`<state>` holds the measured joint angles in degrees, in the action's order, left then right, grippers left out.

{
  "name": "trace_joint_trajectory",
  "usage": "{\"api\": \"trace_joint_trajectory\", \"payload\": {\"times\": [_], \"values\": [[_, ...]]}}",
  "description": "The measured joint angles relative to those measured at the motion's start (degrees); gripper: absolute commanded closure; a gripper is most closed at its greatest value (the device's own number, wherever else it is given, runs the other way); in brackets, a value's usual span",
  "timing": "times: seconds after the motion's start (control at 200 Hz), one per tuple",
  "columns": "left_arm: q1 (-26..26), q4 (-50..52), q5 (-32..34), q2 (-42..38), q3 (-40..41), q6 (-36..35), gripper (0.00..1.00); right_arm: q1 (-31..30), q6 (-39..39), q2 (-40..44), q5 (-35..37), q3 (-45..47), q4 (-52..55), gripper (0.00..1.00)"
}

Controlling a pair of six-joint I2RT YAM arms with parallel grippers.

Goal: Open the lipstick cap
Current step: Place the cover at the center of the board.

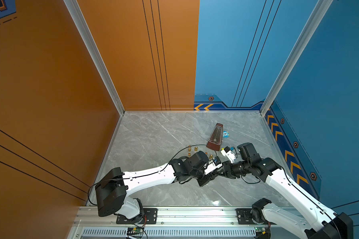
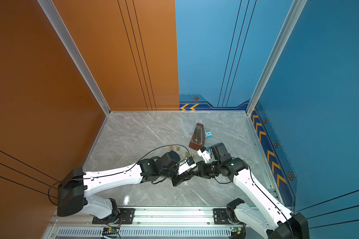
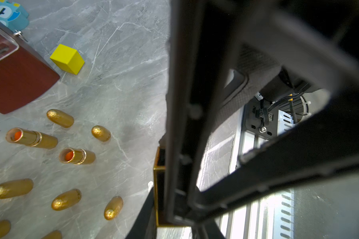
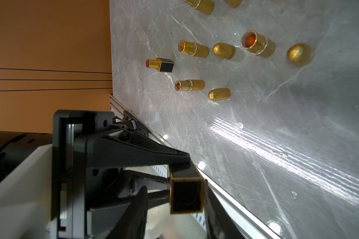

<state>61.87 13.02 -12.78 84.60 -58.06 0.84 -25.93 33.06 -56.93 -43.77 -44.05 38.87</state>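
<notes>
The left gripper (image 1: 210,175) is clamping the square black-and-gold lipstick (image 4: 186,192) above the table (image 1: 153,134), right of centre toward its near edge, long axis pointing into the right gripper (image 1: 221,173), whose narrowly parted fingers (image 4: 212,209) are straddling the free end without visibly gripping.

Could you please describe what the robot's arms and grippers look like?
The left arm and right arm have white link shells with black joint housings and thin black cables running along them. The left gripper and right gripper are black, with slim tapered fingers.
</notes>
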Motion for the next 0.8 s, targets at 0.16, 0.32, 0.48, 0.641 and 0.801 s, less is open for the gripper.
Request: {"api": "trace_joint_trajectory", "payload": {"times": [0.16,0.32,0.48,0.641,0.801], "values": [[-0.04,-1.92,-0.13,-1.2,1.14,0.02,0.89,-0.46,0.26,-0.31,0.48,0.59,-1.14,0.64],[-0.44,-5.2,-0.7,-2.45,3.43,0.26,0.88,-0.87,0.98,-0.68,0.33,0.83,-2.32,0.73],[-0.87,-7.43,-0.79,-2.75,4.72,0.5,0.81,-1.4,2.38,-0.63,1.11,0.83,-3.04,0.75],[-1.55,-7.74,-0.63,-3.06,5.11,0.66,0.51,-2.21,2.75,-0.61,4.81,0.39,-2.43,0.75],[-4.59,-7.56,2.12,-7.06,7.8,2.45,0.39,-2.91,1.86,-1.27,14.8,-1.4,2.21,0.75]]}}
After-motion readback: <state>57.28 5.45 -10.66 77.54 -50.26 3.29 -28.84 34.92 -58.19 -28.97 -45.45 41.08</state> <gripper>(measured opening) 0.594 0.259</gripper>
